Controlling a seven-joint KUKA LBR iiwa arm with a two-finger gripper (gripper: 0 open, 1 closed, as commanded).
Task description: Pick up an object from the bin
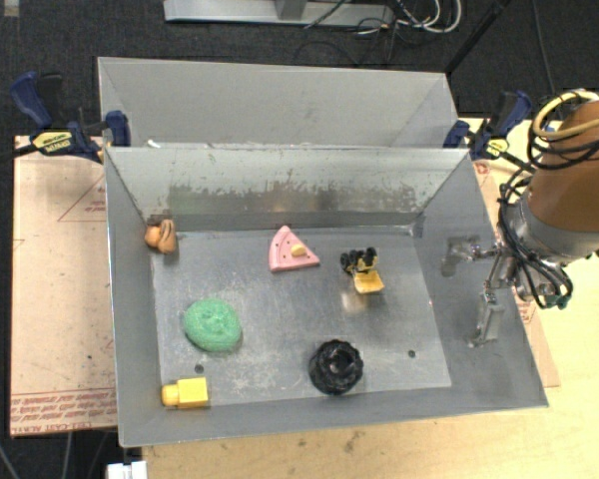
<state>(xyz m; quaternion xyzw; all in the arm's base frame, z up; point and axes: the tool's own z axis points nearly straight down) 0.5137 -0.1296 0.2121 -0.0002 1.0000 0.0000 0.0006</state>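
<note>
gripper (486,305): by the bin (280,173) right wall, blending into it; how open, cannot tell
nearest thing: black-and-yellow toy (362,268), shape unclear
arm (569,183): cut off at right

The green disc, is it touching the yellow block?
No, bare bin floor shows between the green disc and the yellow block.

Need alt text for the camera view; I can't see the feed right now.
The gripper hangs over the right wall of the bin, apart from six scattered things: tan lump, pink wedge, black-and-yellow toy, green disc, black round piece, yellow block.
</note>
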